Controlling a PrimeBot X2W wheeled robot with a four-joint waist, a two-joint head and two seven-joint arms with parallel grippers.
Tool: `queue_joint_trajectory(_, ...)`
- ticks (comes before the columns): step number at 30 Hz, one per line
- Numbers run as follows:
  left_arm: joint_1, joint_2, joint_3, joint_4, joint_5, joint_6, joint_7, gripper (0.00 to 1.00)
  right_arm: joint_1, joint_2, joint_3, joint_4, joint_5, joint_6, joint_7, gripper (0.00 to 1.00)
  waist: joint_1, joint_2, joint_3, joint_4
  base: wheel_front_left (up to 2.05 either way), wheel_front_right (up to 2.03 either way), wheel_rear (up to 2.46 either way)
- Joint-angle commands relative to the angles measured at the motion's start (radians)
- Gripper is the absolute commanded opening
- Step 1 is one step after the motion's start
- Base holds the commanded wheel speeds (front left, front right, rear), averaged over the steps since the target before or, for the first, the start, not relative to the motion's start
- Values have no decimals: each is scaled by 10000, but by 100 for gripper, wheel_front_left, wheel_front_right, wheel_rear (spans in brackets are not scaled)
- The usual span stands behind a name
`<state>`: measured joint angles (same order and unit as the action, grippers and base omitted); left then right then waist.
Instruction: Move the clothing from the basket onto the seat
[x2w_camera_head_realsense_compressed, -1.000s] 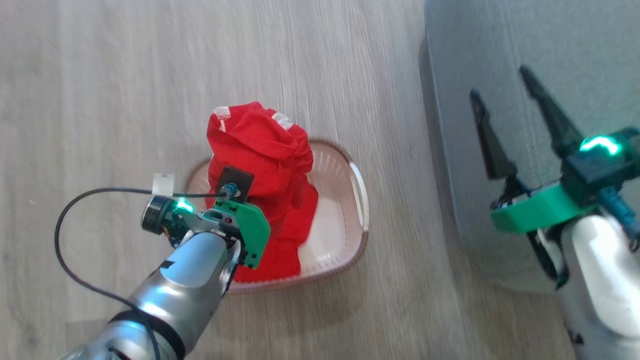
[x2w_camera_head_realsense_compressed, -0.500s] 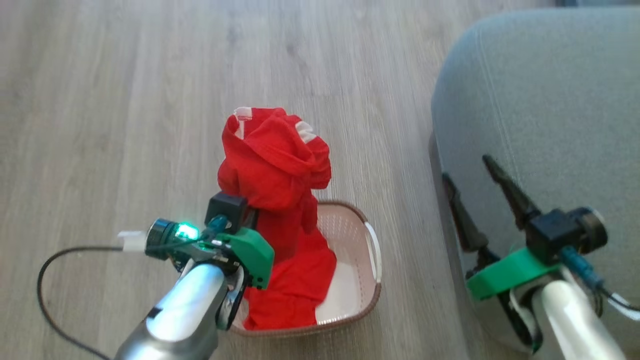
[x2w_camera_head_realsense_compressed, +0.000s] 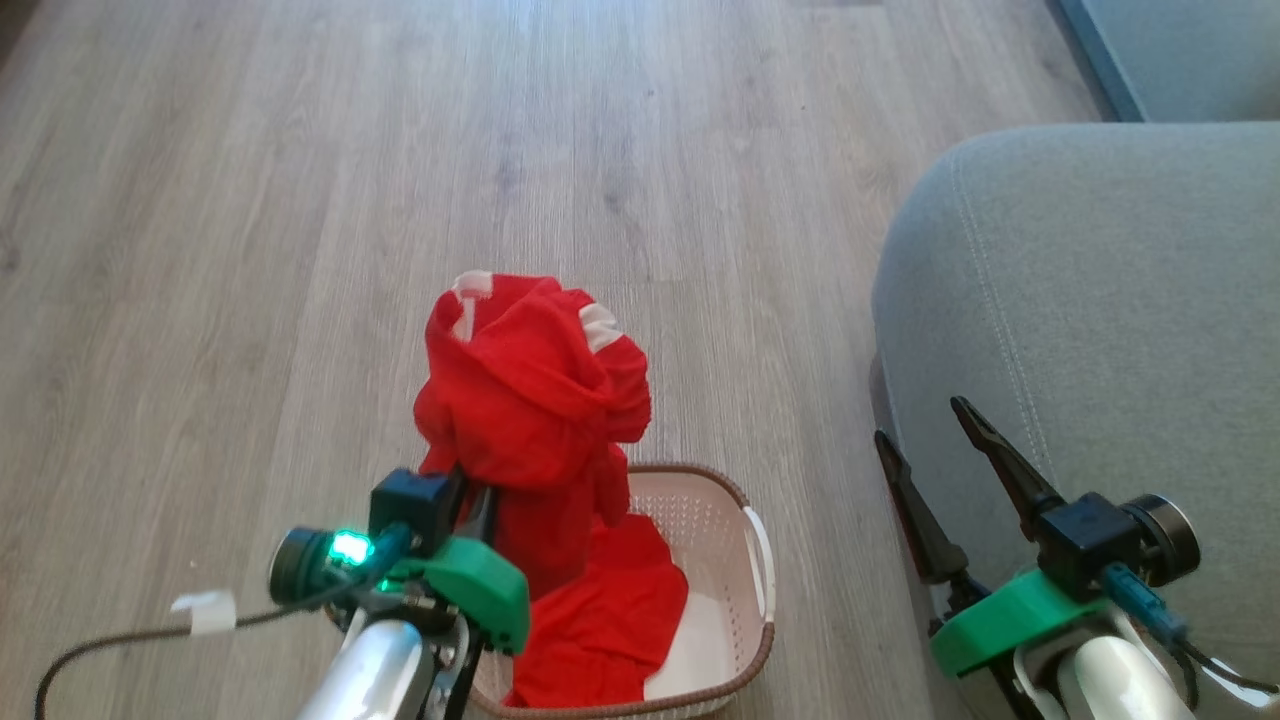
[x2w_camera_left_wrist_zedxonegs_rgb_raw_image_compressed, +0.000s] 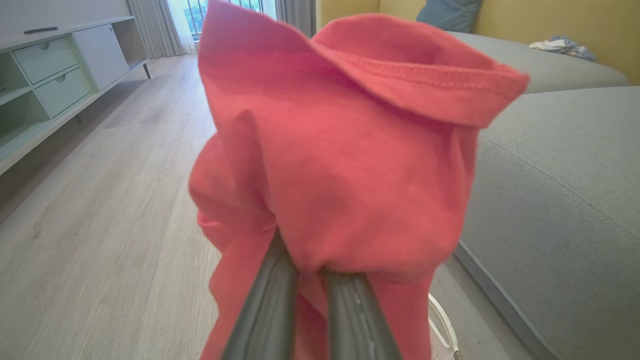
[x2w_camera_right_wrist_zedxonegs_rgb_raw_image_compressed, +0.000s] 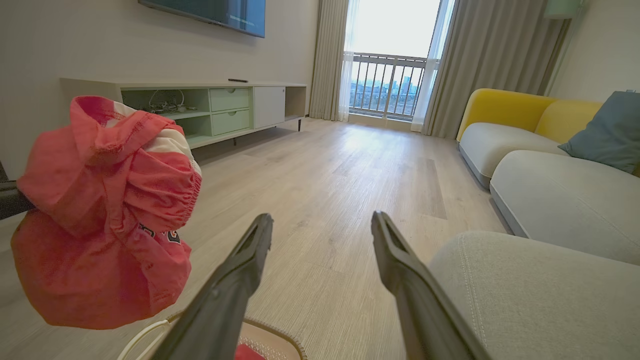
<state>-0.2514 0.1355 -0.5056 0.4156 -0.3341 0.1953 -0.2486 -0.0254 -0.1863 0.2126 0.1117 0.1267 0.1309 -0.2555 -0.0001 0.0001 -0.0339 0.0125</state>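
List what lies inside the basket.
One red garment lies in the basket, its pale bottom bare beside it. The held garment and left tool hide the basket's left part.

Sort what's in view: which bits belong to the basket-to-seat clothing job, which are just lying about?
Job: red garment held in the left claw; second red garment in the basket; grey seat; open right claw, empty.
Lying about: TV cabinet; blue cushion; crumpled cloth on the far sofa; wall TV.
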Motion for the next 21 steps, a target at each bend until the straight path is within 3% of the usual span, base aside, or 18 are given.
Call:
queue_joint_trajectory(1,-172,1,596,-505,131,-64,-131,0,-179,16,205,-330,-94,-2,-63,100,1,-1,-108,-18,0,0,0)
queue_joint_trajectory(10,703,-410,1463,-1233,854,-481,-131,0,-95,82,144,-383,-96,-2,-63,100,1,-1,-305,95,0,0,0)
queue_joint_trajectory(21,282,-655,1974,-1662,1492,-1088,-131,0,-201,-107,518,-547,34,-2,-63,100,1,-1,-134,186,0,0,0)
